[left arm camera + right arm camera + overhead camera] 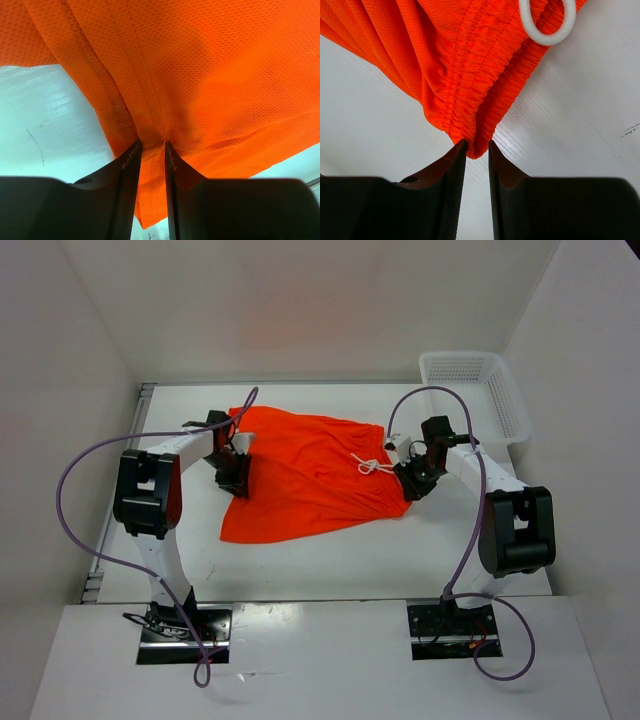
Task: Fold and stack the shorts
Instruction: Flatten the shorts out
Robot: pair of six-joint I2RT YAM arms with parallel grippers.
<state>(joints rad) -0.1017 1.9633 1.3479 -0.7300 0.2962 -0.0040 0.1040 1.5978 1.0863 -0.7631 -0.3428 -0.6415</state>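
Observation:
The bright orange shorts lie spread on the white table, with the white drawstring near their right end. My left gripper is at the shorts' left edge. In the left wrist view it is slightly open over a fold of the orange mesh fabric, which runs down between the fingers. My right gripper is at the right corner of the waistband. In the right wrist view it is slightly open over the tip of the gathered waistband. A loop of drawstring shows above.
A white plastic mesh basket stands at the back right corner of the table. White walls enclose the table on the left, back and right. Purple cables loop over both arms.

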